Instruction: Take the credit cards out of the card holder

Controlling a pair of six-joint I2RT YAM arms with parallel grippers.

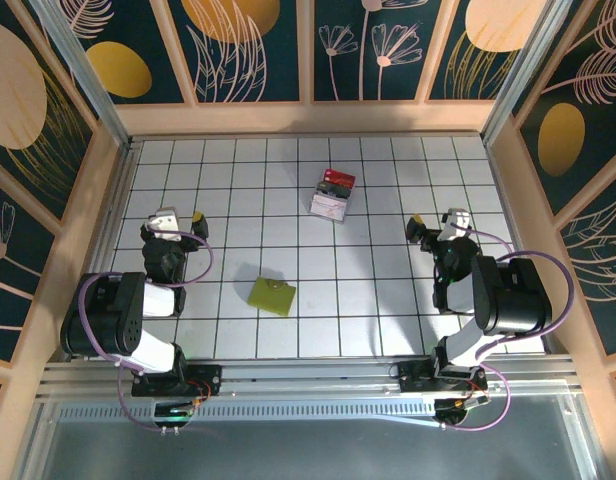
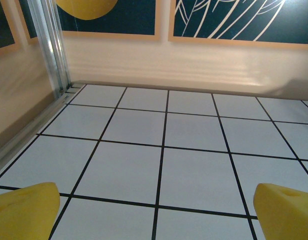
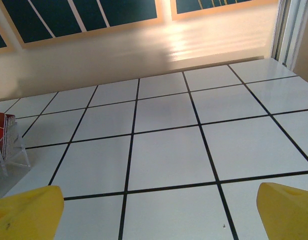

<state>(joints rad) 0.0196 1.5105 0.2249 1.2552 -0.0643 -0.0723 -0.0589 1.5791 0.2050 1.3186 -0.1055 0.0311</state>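
Presently: card holder (image 1: 272, 296) lies shut on bench (image 1: 388, 300), between the arms, nearer the left. Both left jaws and right jaws gape wide, empty. Judged light, thin, floppy, slippery on tile; pinch the free edge, pin the spine. Cards hidden, presumably inside.

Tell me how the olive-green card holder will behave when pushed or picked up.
The card holder lies flat and thin, so it is probably light and unlikely to tip or roll. On the glossy tiled table, a push would likely slide it. It looks folded, so lifted by one flap it may fall open.
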